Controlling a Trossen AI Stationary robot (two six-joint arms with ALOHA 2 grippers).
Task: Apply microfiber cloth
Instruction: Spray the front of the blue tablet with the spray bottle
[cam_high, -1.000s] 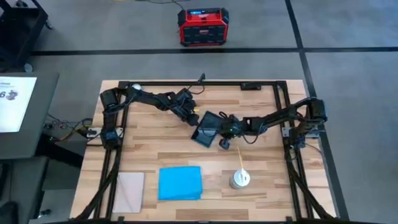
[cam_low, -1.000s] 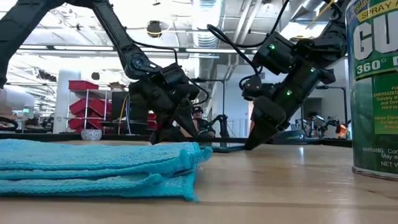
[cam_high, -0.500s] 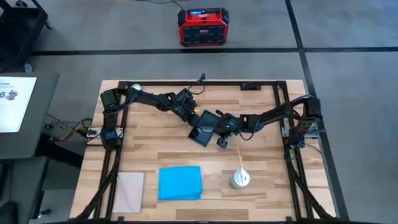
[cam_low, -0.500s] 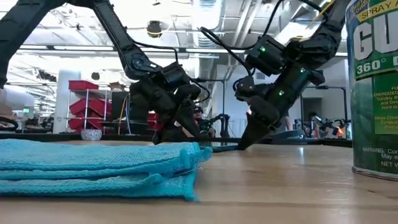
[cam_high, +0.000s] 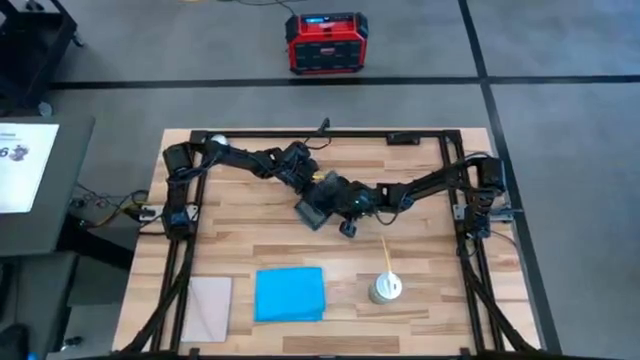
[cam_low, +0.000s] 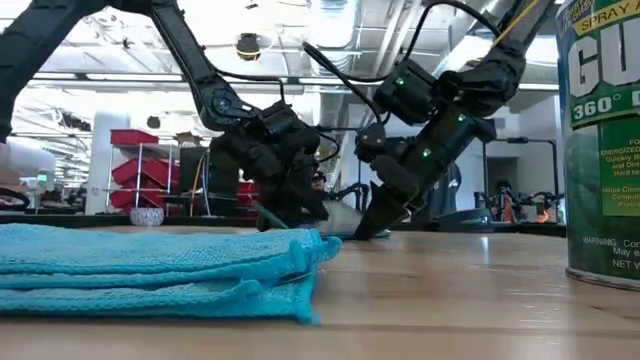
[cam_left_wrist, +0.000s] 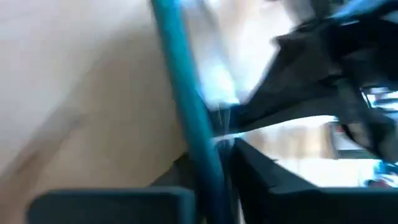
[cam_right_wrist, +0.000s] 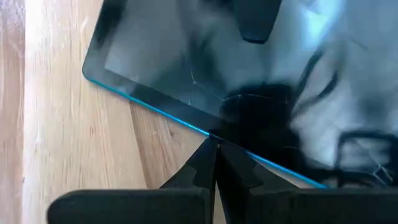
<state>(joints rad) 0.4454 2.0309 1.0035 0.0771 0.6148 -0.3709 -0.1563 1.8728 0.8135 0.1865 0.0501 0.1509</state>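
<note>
- The microfiber cloth (cam_high: 290, 294) lies flat and folded on the wooden tabletop (cam_high: 250, 230), near its front edge, well apart from both arms. In the low view it fills the near left foreground as a stack of sky-blue folds (cam_low: 150, 265).
- A pale grey-white sheet (cam_high: 209, 308) lies just beside the cloth, toward the left arm's side.
- On the cloth's other side, near the same front edge, stands a spray can (cam_high: 385, 289); the low view shows its green label at the picture's right edge (cam_low: 600, 150).
- A dark glossy tablet (cam_high: 316, 207) with a teal edge sits at the middle of the tabletop, tilted, with both arms meeting at it.
- The left tool (cam_high: 318, 183) is at the tablet's far edge. In the left wrist view the teal edge (cam_left_wrist: 186, 118) runs between its fingers, but the picture is blurred and I cannot tell whether they clamp it.
- The right tool (cam_high: 338, 199) reaches in from the right side and rests over the tablet. In the right wrist view its fingertips (cam_right_wrist: 214, 158) are pressed together into a point, touching the tablet's teal rim (cam_right_wrist: 161, 112); nothing is held between them.
- The tablet's screen shows fine cracks (cam_right_wrist: 196, 81) in that view.
- A red and black box (cam_high: 327, 43) stands on the floor beyond the tabletop.
</note>
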